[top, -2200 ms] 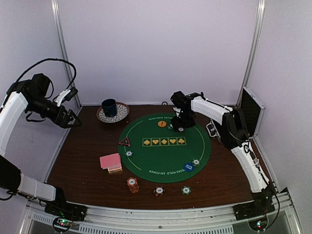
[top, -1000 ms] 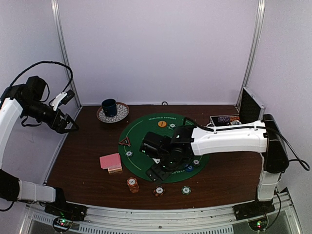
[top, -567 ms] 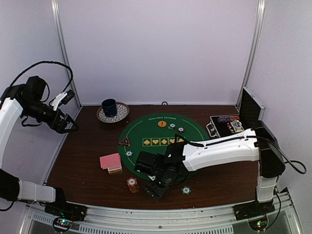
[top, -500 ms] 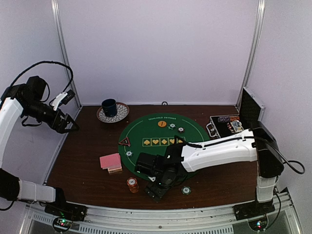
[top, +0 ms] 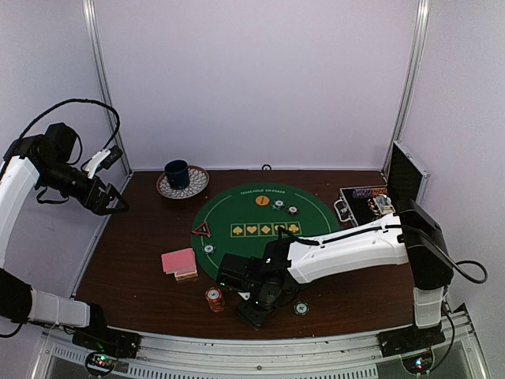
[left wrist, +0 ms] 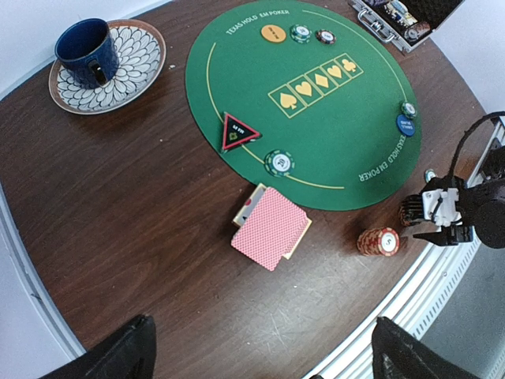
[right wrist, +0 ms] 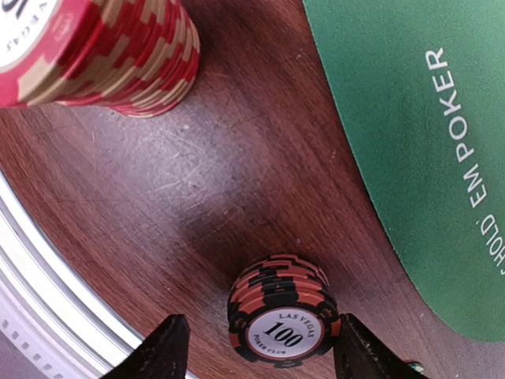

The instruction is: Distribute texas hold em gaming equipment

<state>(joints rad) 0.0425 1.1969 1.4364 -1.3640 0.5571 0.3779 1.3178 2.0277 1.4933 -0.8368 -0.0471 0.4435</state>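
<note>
In the right wrist view a short stack of black-and-red "100" poker chips [right wrist: 282, 316] stands on the wood between my right gripper's [right wrist: 262, 335] open fingers, with a gap on its left side. In the top view that gripper [top: 256, 304] is low at the table's front, next to the orange chip stack [top: 214, 298]. The pink-backed cards [top: 179, 262] lie left of the green mat [top: 252, 237]. The black-red triangular marker [top: 202, 230], the orange button [top: 262, 200] and single chips lie on the mat. My left gripper [top: 110, 201] is open, empty and high at the far left.
A dark blue cup [top: 177, 173] on its patterned saucer stands at the back left. The open metal case [top: 367, 201] is at the right. A green chip [top: 301, 308] lies near the front edge. The right arm lies across the mat's near right part. The metal rail [right wrist: 47, 308] runs close by.
My right arm has swung from the far side of the mat to the front edge with its fingers now around the "100" chip stack. The left arm has hardly moved.
</note>
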